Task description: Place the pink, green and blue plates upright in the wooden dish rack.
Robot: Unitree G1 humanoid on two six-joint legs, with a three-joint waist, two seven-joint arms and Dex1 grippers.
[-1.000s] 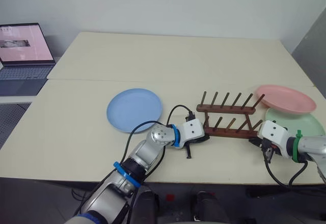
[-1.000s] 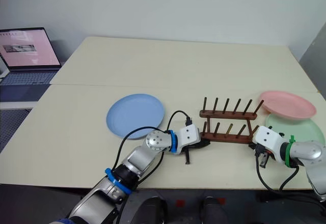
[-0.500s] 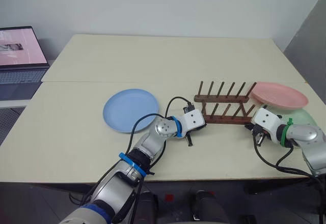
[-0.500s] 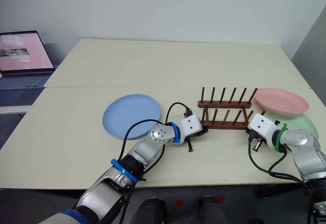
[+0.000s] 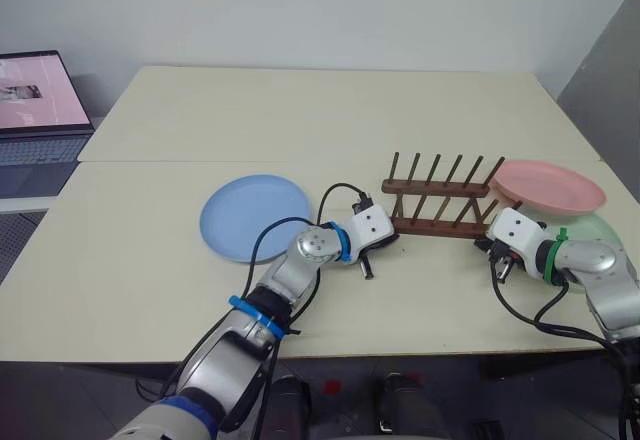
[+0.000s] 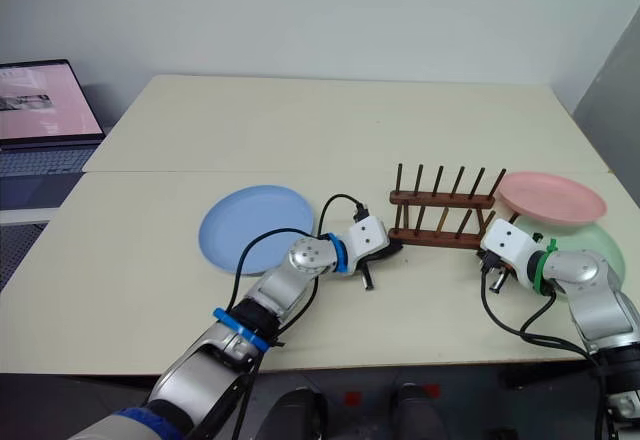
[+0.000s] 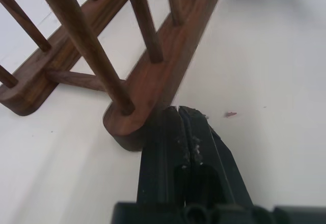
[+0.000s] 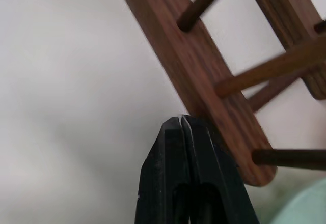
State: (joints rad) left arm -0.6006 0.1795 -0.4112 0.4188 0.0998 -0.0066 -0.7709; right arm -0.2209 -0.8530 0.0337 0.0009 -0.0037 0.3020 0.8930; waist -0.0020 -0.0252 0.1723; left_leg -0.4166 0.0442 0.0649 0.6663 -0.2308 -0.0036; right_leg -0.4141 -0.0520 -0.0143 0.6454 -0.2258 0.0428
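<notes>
Both grippers have pushed the wooden dish rack point(image 5: 438, 200) farther up the table point(image 5: 300, 120). Left gripper point(image 7: 178, 113), fingers pressed together, touches its left end; right gripper point(image 8: 181, 119), likewise closed, its right end. Pink plate point(image 5: 550, 186) overlaps green plate point(image 5: 600, 230) beside the rack; blue plate point(image 5: 255, 216) lies flat to the left.

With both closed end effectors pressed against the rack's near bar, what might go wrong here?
The wooden dish rack is pinched between the left end effector and right end effector, both shut; an uneven push may skew or tip it. The pink plate lies beside the rack's right end, over the green plate; a sliding rack may knock them.
</notes>
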